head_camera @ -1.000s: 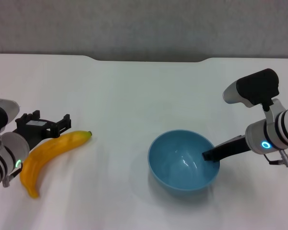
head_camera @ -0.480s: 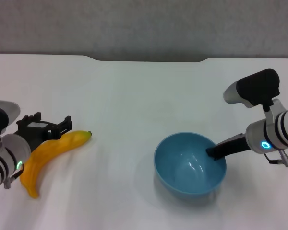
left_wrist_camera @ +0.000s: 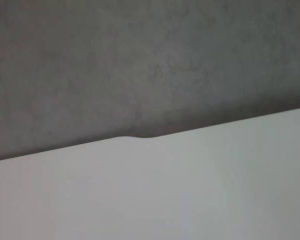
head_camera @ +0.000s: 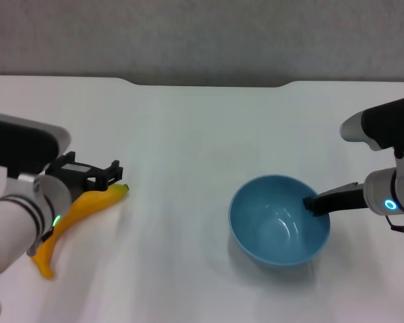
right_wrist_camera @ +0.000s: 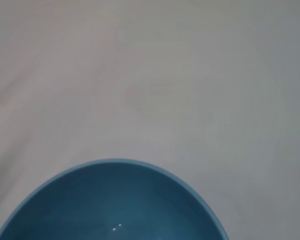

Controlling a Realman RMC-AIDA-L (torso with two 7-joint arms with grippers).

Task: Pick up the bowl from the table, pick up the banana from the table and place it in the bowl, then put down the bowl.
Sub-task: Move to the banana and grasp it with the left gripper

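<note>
The light-blue bowl (head_camera: 279,221) is at the right of the white table (head_camera: 188,134). My right gripper (head_camera: 312,203) is shut on its right rim, one dark finger inside the bowl, and holds it slightly off the table. The bowl's far rim fills the bottom of the right wrist view (right_wrist_camera: 110,200). The yellow banana (head_camera: 81,210) lies at the left, its dark stem tip pointing right. My left gripper (head_camera: 93,176) is open just above the banana's stem half; my left arm covers part of the banana's left side. The left wrist view shows neither.
The table's far edge has a shallow dark notch (head_camera: 209,83), with a grey wall behind it; that edge also shows in the left wrist view (left_wrist_camera: 140,137). Bare white tabletop lies between the banana and the bowl.
My right gripper has carried the bowl to the right and a little up. My left arm has risen and shifted right along the banana, which has stayed where it was.
</note>
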